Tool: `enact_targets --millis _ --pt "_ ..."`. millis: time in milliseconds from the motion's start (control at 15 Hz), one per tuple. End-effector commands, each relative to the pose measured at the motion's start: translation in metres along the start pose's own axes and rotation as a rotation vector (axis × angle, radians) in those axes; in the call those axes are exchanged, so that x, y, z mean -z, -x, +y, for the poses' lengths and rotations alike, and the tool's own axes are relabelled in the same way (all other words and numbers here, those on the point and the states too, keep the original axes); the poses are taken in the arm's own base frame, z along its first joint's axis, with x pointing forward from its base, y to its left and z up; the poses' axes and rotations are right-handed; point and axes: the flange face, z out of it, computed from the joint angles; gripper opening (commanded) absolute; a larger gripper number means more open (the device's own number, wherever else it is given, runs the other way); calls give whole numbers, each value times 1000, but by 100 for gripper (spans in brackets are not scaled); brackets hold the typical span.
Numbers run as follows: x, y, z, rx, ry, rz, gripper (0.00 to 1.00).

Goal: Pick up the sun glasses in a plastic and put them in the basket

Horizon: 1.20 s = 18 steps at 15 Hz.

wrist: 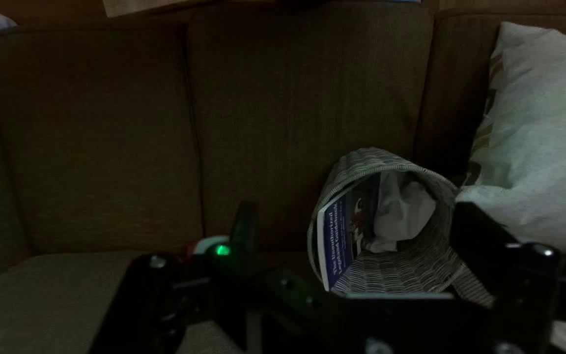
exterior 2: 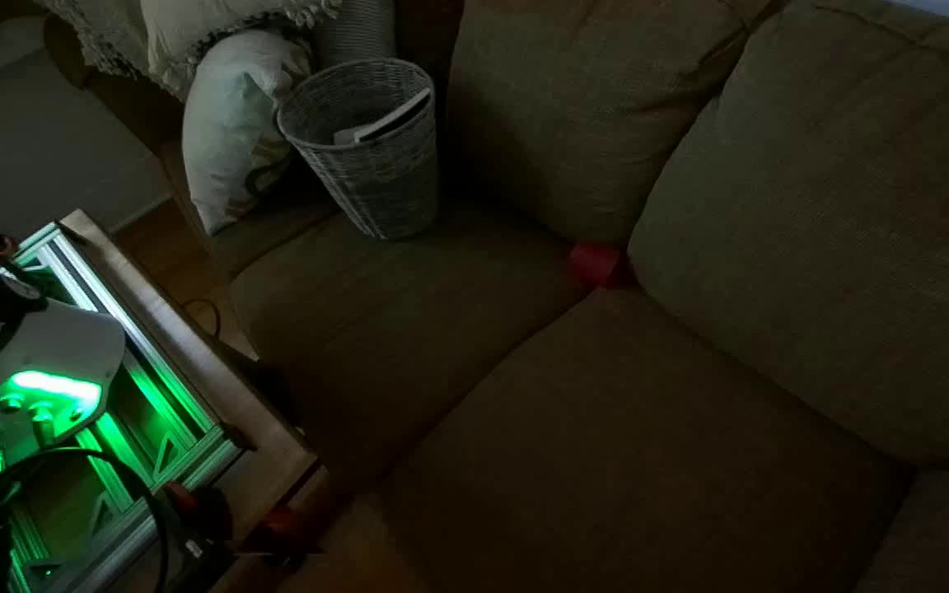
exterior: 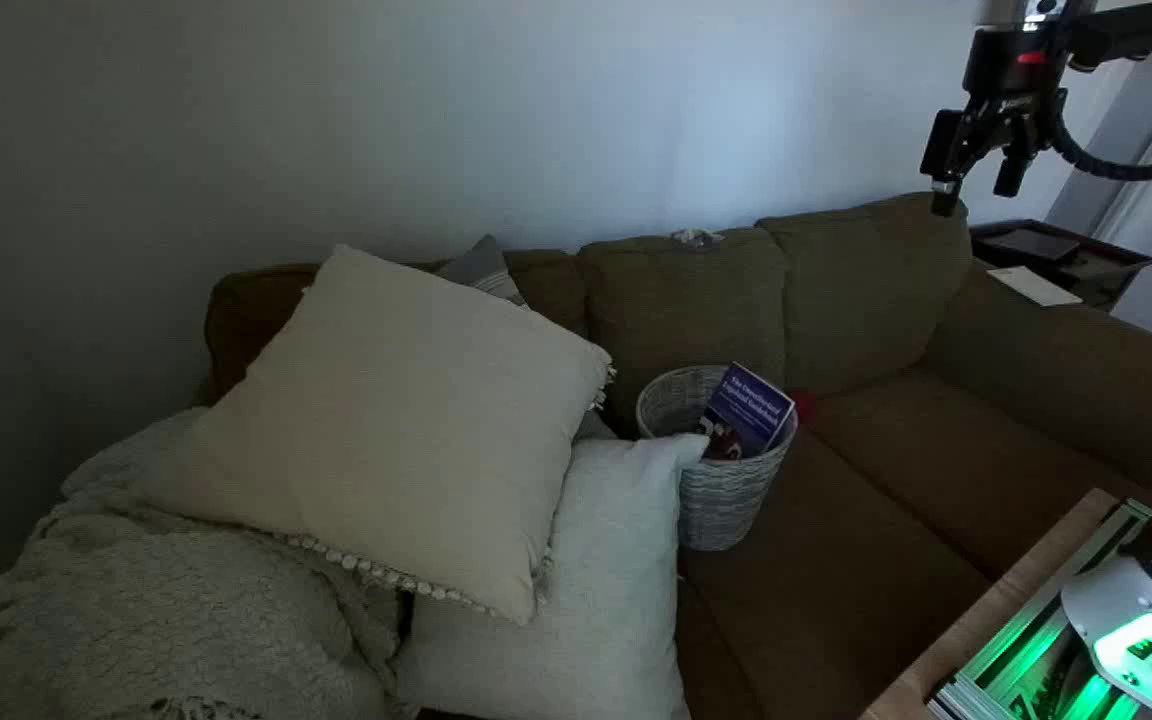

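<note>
The whitish-grey woven basket (exterior: 726, 505) stands on the sofa seat beside the pillows; it also shows in an exterior view (exterior 2: 400, 185) and the wrist view (wrist: 361, 161). A blue book (exterior: 751, 408) and a crumpled whitish thing (wrist: 403, 211) are in it. A small shiny, whitish-grey crumpled item (exterior: 697, 237), perhaps the sunglasses in plastic, lies on top of the sofa's back; it is too small to tell. My gripper (exterior: 976, 198) is high above the sofa's far end in an exterior view, its fingers apart. In the wrist view my gripper (wrist: 361, 228) is open, with nothing between its fingers.
Large cream pillows (exterior: 406, 430) and a lighter pillow (exterior: 576, 590) lean beside the basket. A red thing (exterior 2: 596, 263) sits in the gap between cushions. A dark side table (exterior: 1066, 250) stands past the armrest, which holds a white sheet (exterior: 1034, 286).
</note>
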Motion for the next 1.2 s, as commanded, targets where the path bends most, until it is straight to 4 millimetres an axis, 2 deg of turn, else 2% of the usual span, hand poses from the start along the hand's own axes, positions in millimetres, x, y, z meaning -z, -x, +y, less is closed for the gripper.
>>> enact_targets --millis 0,667,800,1133 --pt "1 0 0 0 0 -1 100" --pt "1 0 0 0 0 1 100" --pt "-5 -17 22 -92 -41 -24 100" --pt "-63 -64 122 -228 -202 -122 100"
